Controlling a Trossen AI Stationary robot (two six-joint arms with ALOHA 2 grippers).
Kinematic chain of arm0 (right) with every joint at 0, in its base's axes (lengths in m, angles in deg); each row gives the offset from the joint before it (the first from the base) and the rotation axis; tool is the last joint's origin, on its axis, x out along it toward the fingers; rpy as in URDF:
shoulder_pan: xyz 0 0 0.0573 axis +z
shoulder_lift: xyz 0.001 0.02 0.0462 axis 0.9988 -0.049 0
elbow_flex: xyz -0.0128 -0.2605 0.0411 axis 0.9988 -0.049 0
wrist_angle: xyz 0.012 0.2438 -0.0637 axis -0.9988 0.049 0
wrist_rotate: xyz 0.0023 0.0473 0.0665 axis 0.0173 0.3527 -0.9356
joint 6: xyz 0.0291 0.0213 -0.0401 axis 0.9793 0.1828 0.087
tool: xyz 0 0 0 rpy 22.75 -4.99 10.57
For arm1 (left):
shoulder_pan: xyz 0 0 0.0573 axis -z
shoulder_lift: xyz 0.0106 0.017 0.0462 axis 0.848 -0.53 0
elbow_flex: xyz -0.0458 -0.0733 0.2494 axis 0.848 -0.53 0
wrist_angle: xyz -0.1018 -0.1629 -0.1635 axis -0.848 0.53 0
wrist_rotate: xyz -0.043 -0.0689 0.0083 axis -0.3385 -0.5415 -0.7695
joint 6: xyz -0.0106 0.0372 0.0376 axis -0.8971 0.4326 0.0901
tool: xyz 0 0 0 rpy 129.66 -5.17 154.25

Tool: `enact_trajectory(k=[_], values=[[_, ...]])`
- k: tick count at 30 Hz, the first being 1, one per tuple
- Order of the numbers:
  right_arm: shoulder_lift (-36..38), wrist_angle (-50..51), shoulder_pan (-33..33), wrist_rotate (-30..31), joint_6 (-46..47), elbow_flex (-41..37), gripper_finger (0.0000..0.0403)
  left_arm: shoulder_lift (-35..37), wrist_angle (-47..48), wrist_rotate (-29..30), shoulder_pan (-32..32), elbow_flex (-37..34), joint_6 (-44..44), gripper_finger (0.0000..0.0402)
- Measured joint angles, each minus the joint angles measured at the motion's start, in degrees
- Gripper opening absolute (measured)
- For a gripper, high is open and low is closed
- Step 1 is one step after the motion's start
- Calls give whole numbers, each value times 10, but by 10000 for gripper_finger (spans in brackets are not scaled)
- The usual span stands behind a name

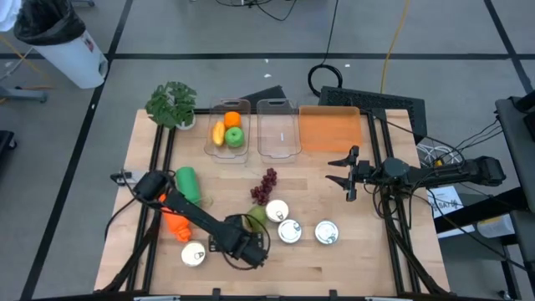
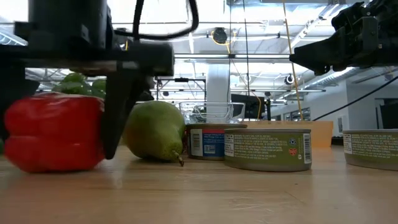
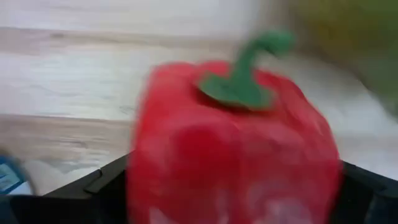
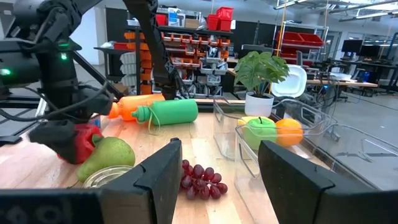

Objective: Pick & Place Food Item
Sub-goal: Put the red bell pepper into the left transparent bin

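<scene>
Red is filling your left wrist view: the red pepper (image 3: 233, 155) is lying on its side on the wooden table (image 1: 368, 259), green stem toward the far side, between the two dark fingers (image 3: 102, 183) of the left gripper (image 1: 244, 248). From above, this gripper is working at about 6 o'clock on the table, and its arm is hiding the pepper there. Its jaws are standing wide apart on both sides of the pepper, and the low view is showing one finger down beside the fruit, so you are not gripping it. Just at 1 o'clock from the gripper a green pear (image 1: 256, 219) is lying, near the pepper but not touching it as far as the low view is telling. Three cans (image 1: 290, 231) are standing at 3 o'clock from the pear, and dark grapes (image 1: 264, 187) at 12 o'clock from it. The right gripper (image 1: 343, 173) is hanging above the table at 3 o'clock, its fingers parted with nothing between them. At 12 o'clock two clear bins (image 1: 279, 134) are waiting; the one nearer 9 o'clock is holding a green apple (image 1: 235, 138) and an orange (image 1: 231, 119).
</scene>
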Motion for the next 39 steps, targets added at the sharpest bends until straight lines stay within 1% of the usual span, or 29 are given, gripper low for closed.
enact_trajectory(k=[7,13,16,20,23,25,26,29,32,34,35,37,39], values=[[0,0,0,0,0,0,199,-7,1,2,9,-3,36,364],[0,0,0,0,0,0,199,-8,17,3,11,-12,52,347],[0,0,0,0,0,0,199,-7,14,13,10,-17,88,338],[0,0,0,0,0,0,199,-7,14,15,3,-17,106,331],[0,0,0,0,0,0,199,-7,14,19,-2,-17,130,314],[0,0,0,0,0,0,199,-7,15,28,-2,-17,141,291],[0,0,0,0,0,0,199,-5,18,30,-2,-17,144,280],[0,0,0,0,0,0,199,10,46,42,-3,-20,147,278],[0,0,0,0,0,0,199,50,64,51,2,-19,149,278],[0,-1,0,0,0,0,199,86,91,81,12,-15,146,278],[0,-1,0,0,0,0,199,108,107,114,19,-15,143,278],[0,0,0,0,0,0,199,149,137,208,31,-15,134,278],[0,0,0,0,0,0,199,195,173,324,40,-15,133,278]])
